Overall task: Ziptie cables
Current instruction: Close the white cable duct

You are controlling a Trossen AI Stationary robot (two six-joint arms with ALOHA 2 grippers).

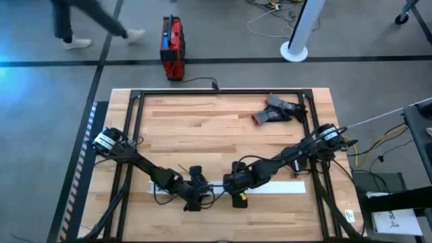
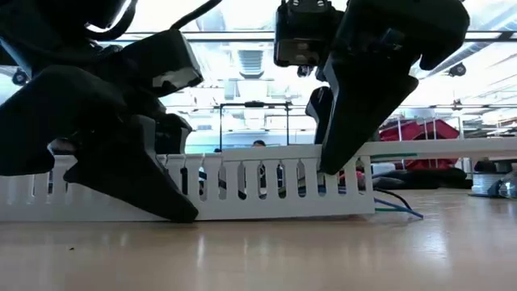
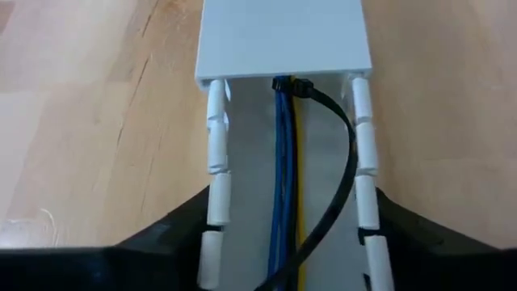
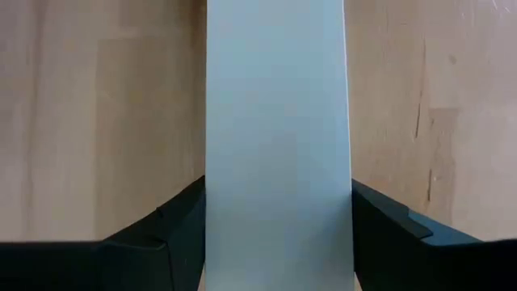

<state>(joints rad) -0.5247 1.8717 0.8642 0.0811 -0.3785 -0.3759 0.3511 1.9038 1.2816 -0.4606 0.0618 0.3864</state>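
The cables point(image 3: 283, 170), blue and yellow strands bunched together, lie along the floor of the white slotted channel point(image 3: 216, 153), running under its solid white cover point(image 3: 283, 36). The ziptie point(image 3: 343, 162) is looped around them right at the cover's edge, its head sitting on top of the bundle and its black tail arcing toward the channel's far wall and back down the trough.

The left claw point(image 3: 283, 259) straddles the open part of the channel, its fingers closed against both walls, holding it. The right claw point(image 4: 279, 242) straddles the covered part of the same channel, its fingers against or just beside both sides of the cover; whether it truly clamps it I cannot tell.

As I judge it, the loop looks slack, so the bundle could slip loose. The tail is thin and curved; a claw closing from outside the channel walls could miss it, or catch a slotted tooth and drag the channel along the table point(image 1: 202, 121).
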